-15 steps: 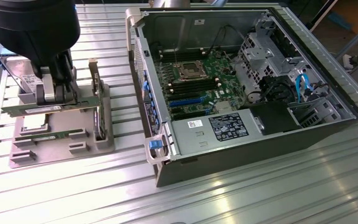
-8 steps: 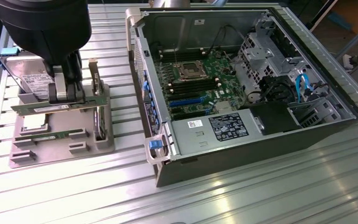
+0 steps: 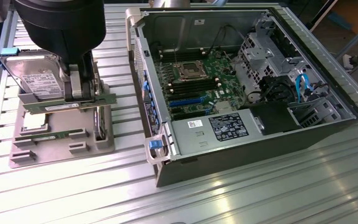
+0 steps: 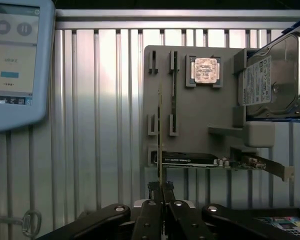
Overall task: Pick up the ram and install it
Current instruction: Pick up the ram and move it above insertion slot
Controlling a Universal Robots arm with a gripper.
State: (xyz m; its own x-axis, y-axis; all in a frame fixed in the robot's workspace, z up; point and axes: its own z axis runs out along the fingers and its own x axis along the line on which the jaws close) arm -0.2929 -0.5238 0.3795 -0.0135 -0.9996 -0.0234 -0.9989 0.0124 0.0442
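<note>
The ram [image 3: 50,108] is a narrow green stick with a pale label. My gripper [image 3: 79,100] is shut on it over the grey holder tray [image 3: 61,144] at the exterior view's left. In the wrist view the ram [image 4: 160,130] shows edge-on as a thin line running out from my gripper [image 4: 162,189], whose dark fingers [image 4: 150,212] are pressed together on it above the tray [image 4: 200,115]. A second green stick [image 3: 42,136] lies in a tray slot [image 4: 173,90]. The open computer case [image 3: 328,100] with its motherboard [image 3: 197,79] stands at the exterior view's right.
On the tray are a hard drive [image 3: 39,77] lying flat, a square silver processor chip [image 4: 206,69] and a dark card on edge [image 4: 190,160]. A screen device [image 4: 15,65] lies on the ribbed metal table [image 3: 241,196].
</note>
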